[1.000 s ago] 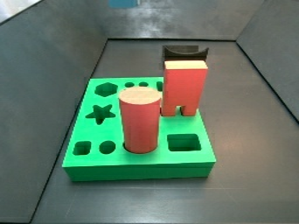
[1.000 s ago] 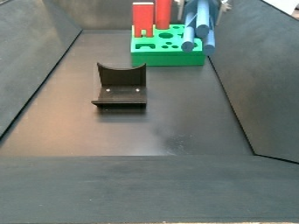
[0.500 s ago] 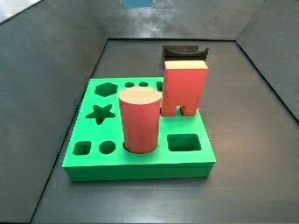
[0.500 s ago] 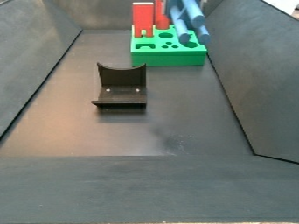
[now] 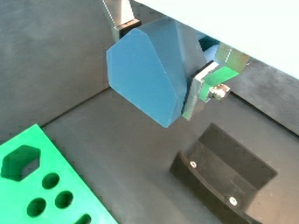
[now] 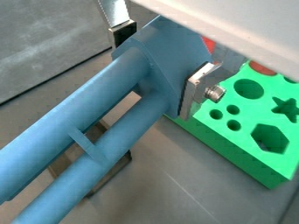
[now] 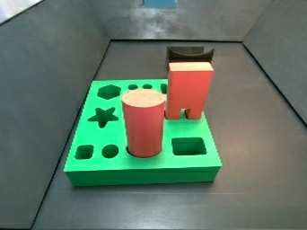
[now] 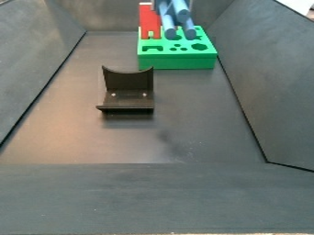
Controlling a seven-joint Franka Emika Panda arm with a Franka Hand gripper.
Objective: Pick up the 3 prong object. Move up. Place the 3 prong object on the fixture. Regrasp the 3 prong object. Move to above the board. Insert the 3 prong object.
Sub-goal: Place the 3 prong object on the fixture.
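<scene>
My gripper (image 5: 162,57) is shut on the 3 prong object (image 5: 149,74), a blue-grey piece with a pointed body; it also shows in a wrist view (image 6: 162,59). Its long prongs (image 6: 82,153) point away from the jaws. In a side view the prongs (image 8: 181,16) hang over the far green board (image 8: 178,50); the gripper itself is cut off there. In a side view only a blue tip (image 7: 156,3) shows at the top edge. The black fixture (image 8: 125,90) stands empty on the floor, and shows in a wrist view (image 5: 228,171).
A tall red cylinder (image 7: 144,123) and a tall red rectangular block (image 7: 189,88) stand in the board (image 7: 102,166). The fixture (image 7: 186,55) is behind the block. Dark sloped walls (image 8: 252,64) enclose the floor.
The held piece has moved sideways over the board: leftward in the side view with the fixture in front, rightward along the top edge in the side view with the board in front.
</scene>
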